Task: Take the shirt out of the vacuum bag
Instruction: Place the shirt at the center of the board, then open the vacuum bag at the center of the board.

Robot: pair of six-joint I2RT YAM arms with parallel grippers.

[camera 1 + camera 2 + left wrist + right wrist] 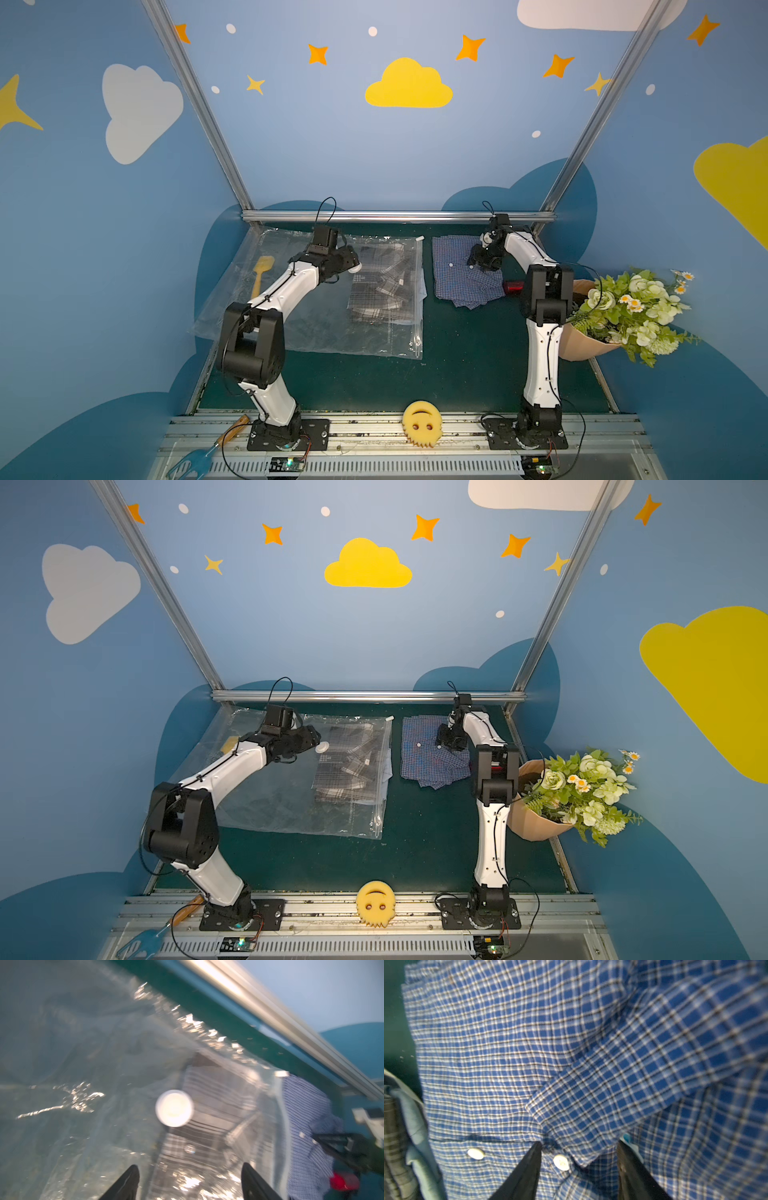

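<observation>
**Operator:** Yellow sponge (421, 424) sits on the front rail, away from the work. Report the task items.

**Technician:** Vacuum bag (316, 328) lies flat on the surface (457, 374). Its slider clip (419, 238) is at the far end of the zip edge (417, 316). Grey plaid shirt (382, 291) lies inside, close behind that edge. Blue checked shirt (457, 270) lies outside, just beside it. I cannot tell whether the zip is open along its full length.

**Operator:** Hand states?

**Technician:** Left hand (189, 1165): fingers apart, nothing between them, above the plastic near the round valve (174, 1108). Right hand (578, 1143): fingers apart, tips on the blue checked shirt, with a fold of cloth between them but not pinched.

**Operator:** Failure modes from here?

**Technician:** Probable faults, in order:
1. Bag unrestrained. Neither hand holds the film, so a pull on the grey plaid shirt would likely drag the whole bag along.
2. Film caught. Closing on the shirt through the plastic instead of through the mouth would clamp both layers and jam the exit.
3. Landing zone occupied. The blue checked shirt could bunch against the outgoing one.
4. Right arm clearance. A red object (514, 286) and a bouquet (631, 307) sit near its elbow, where a wide swing could knock them.
</observation>
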